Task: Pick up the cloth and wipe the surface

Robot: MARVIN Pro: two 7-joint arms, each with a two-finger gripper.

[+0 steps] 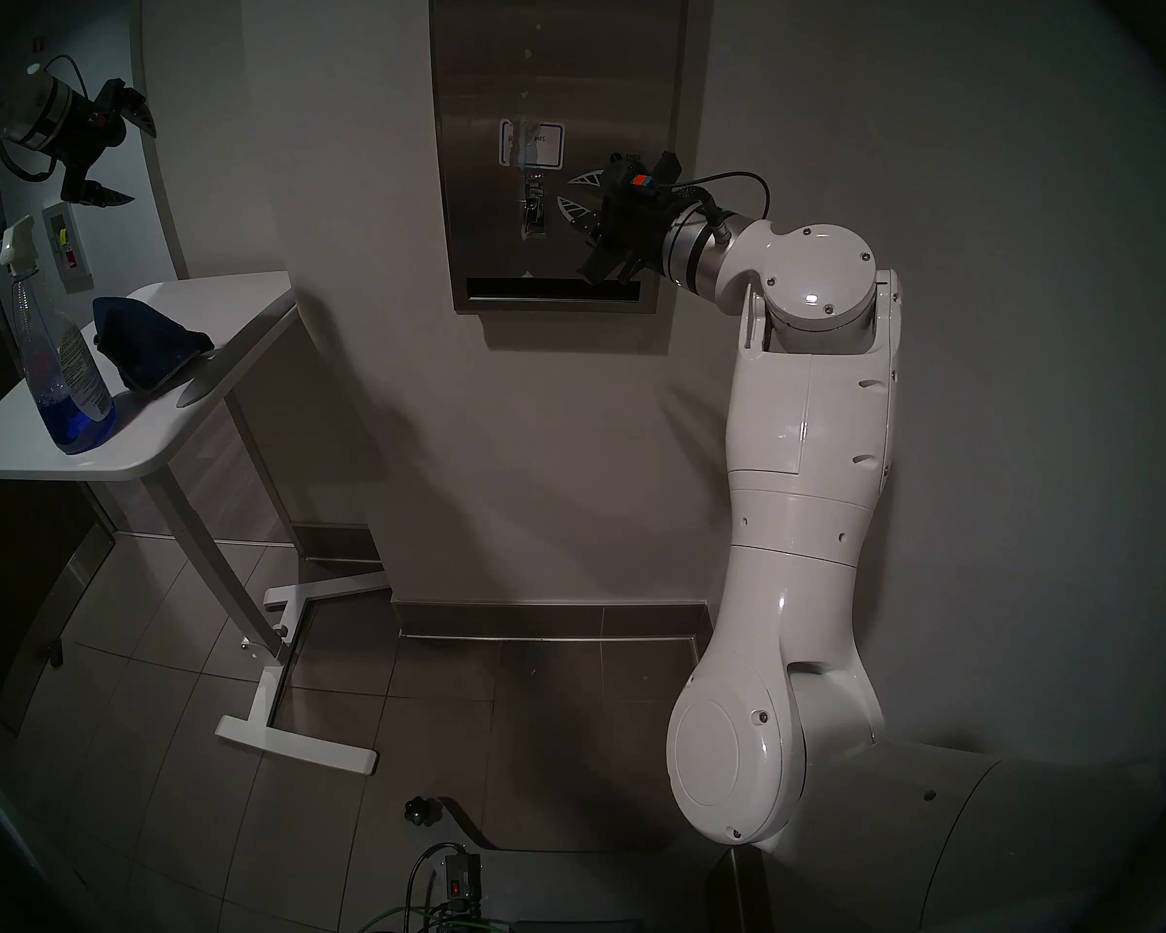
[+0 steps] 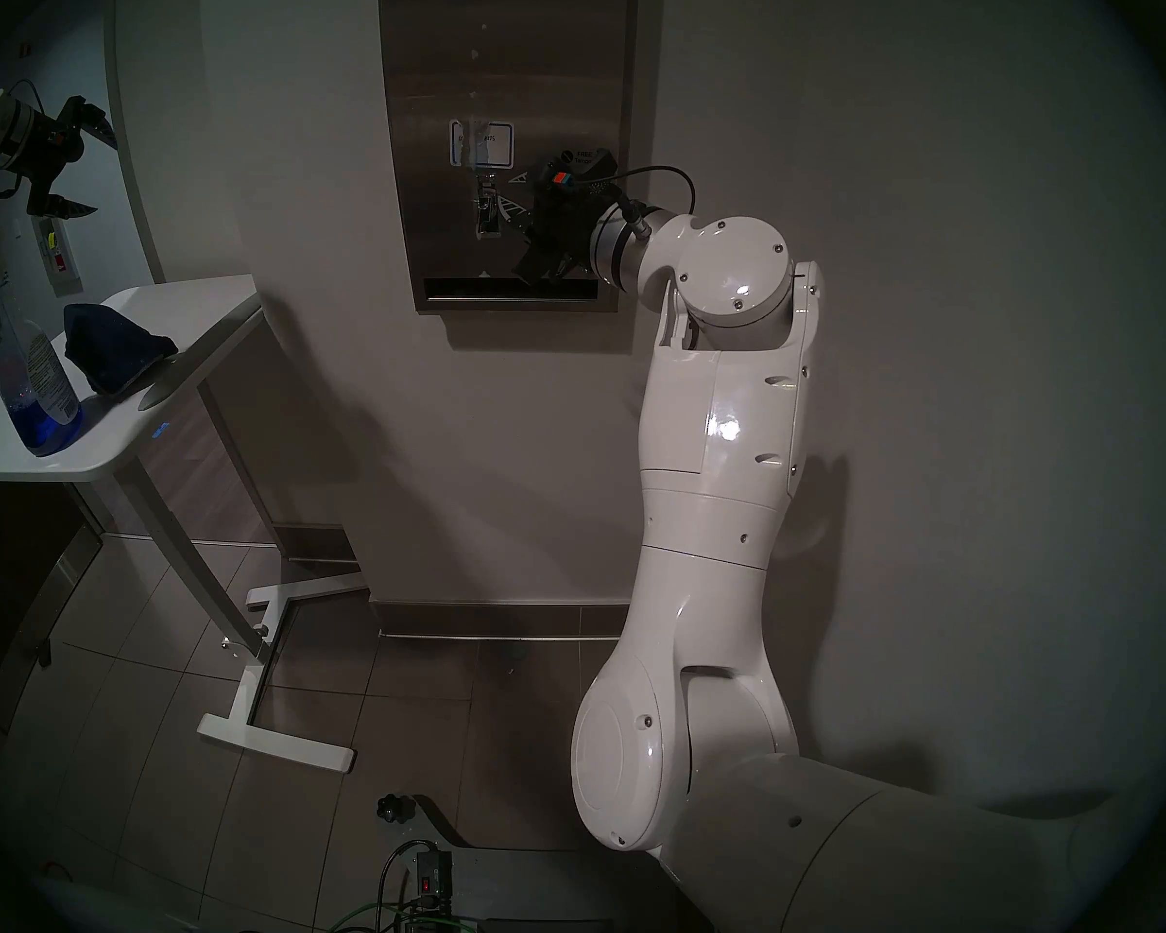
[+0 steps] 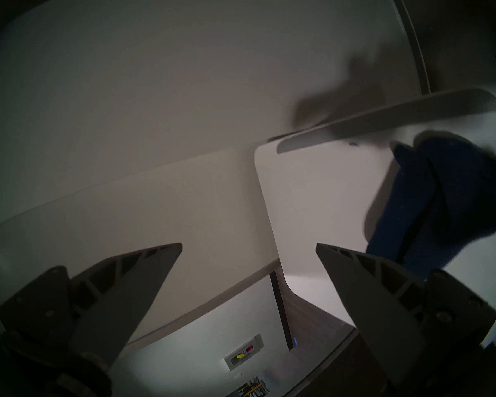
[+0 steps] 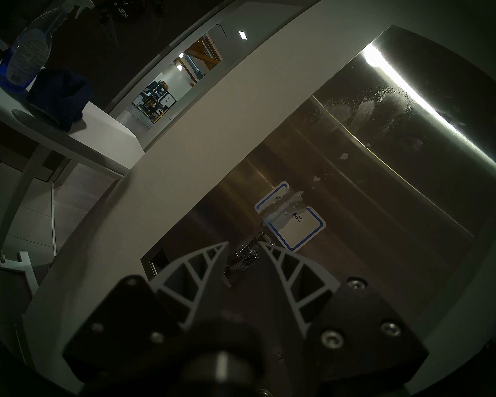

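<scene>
Cloth (image 1: 146, 346) — crumpled beside spray bottle (image 1: 55, 366), folds indistinct.

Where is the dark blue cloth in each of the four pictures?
Head left: cloth at left, on the white table.
Head right: cloth at left, same table.
Left wrist: right edge.
Right wrist: upper left.
Shared landmark: the white table; in three views the spray bottle stands beside the cloth.

One cloth (image 1: 149, 346) being seen lying bunched on one white table (image 1: 183, 433), one spray bottle (image 1: 55, 352) standing beside it, one steel panel (image 1: 553, 70) being shown with one label (image 1: 532, 145), one lever (image 1: 533, 204), two grippers being counted.
</scene>
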